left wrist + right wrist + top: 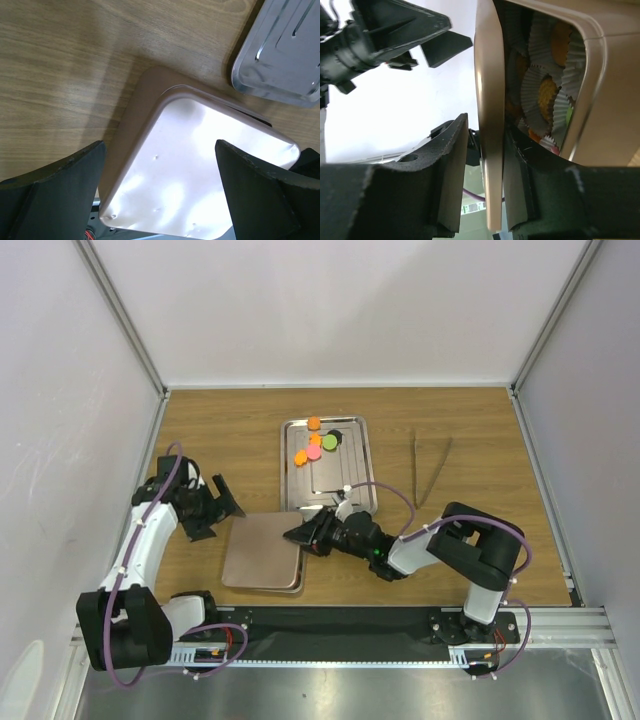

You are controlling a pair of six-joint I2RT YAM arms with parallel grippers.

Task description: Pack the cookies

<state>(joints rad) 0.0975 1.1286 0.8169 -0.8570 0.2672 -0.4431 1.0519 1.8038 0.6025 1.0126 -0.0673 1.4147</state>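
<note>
Several cookies (316, 440), orange, pink, green and black, lie at the far end of the steel tray (352, 472). More cookies (547, 94) sit in white paper cups inside the tan box (262, 550), under its lid (487, 100), which stands ajar on the right side. My right gripper (304, 535) is at the box's right edge. Its jaws (487, 131) straddle the lid's rim, one finger touching it, the other a little apart. My left gripper (218, 506) is open and empty, left of the box. In the left wrist view the left gripper (160, 200) looks down on the lid (200, 170).
Metal tongs (430, 466) lie on the table to the right of the tray. The tray's corner shows in the left wrist view (285, 55). White enclosure walls stand at the left, back and right. A black rail (330, 620) runs along the near edge.
</note>
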